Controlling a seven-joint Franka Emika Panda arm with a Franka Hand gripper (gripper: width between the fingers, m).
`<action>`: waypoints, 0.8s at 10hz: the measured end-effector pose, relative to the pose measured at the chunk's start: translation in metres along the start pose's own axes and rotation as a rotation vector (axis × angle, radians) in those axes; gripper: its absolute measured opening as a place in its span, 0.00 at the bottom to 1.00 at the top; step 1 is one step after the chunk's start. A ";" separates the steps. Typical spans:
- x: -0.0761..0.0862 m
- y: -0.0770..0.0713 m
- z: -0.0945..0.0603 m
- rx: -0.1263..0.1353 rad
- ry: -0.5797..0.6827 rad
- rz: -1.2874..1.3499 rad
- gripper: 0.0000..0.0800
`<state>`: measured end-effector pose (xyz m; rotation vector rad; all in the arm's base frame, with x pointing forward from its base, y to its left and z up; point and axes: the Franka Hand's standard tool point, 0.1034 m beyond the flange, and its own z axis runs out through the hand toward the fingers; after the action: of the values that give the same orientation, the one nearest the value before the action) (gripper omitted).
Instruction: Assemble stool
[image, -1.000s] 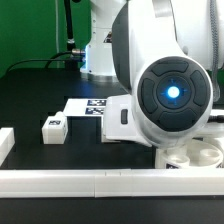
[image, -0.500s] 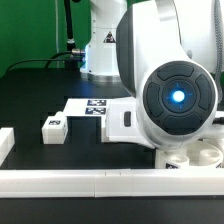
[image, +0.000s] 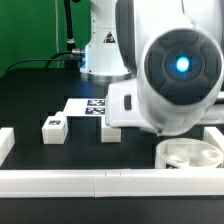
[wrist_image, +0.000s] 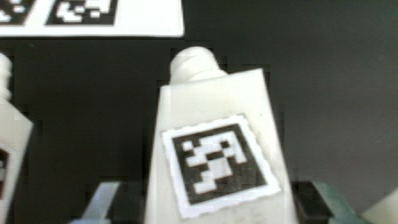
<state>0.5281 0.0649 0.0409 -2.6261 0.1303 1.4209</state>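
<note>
End effector (wrist_image: 217, 205) clamped on a stool leg (wrist_image: 217, 130)
Its fingers (wrist_image: 111, 206) pinch the tagged leg's sides; the round seat (image: 195, 158) rests apart on the black tabletop (image: 30, 95).

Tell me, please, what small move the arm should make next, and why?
Probably lift the leg a little, straight up. In the wrist view the pincer looks closed on this tagged leg, with the black table beneath it. The seat lies apart, at the exterior view's right, so the leg likely needs clearance before it is carried there.
</note>
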 end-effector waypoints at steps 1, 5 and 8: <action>-0.011 0.001 -0.015 0.004 0.015 -0.008 0.41; -0.007 0.000 -0.037 0.007 0.118 -0.045 0.41; 0.006 -0.006 -0.066 0.010 0.385 -0.070 0.41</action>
<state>0.5868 0.0593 0.0726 -2.8324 0.0861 0.8776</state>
